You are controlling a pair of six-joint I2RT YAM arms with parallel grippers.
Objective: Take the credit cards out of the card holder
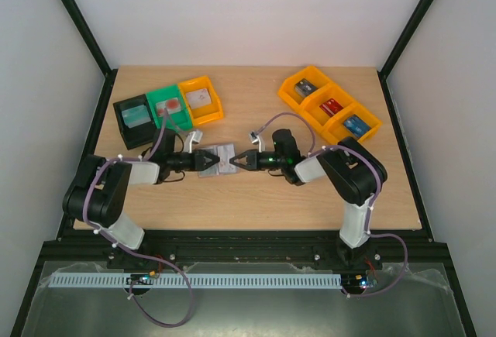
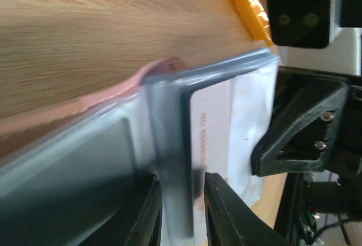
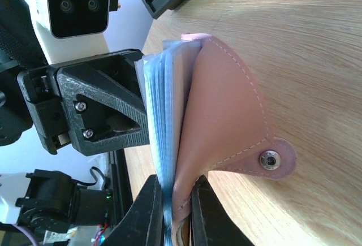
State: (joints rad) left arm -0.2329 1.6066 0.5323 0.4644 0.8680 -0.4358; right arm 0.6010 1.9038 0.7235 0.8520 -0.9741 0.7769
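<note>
Far corners: left bins [image 1: 167, 108], right bins [image 1: 329, 104]; open gap between, bare tabletop [image 1: 256, 201] nearside.

Top view high behind, looking down, wrist views close — facing each other across the card holder [image 3: 226, 116]

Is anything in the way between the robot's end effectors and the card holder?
Nothing visible. The right end effector pinches the card holder, and the left end effector has its fingers parted at the middle of the opened holder.

A robotics lab cell is showing: white panels [image 1: 232, 12] and black framing [image 1: 84, 23] are enclosing a wooden tabletop [image 1: 256, 197], two robot arms [image 1: 101, 197] [image 1: 353, 178] standing at its edge.
</note>
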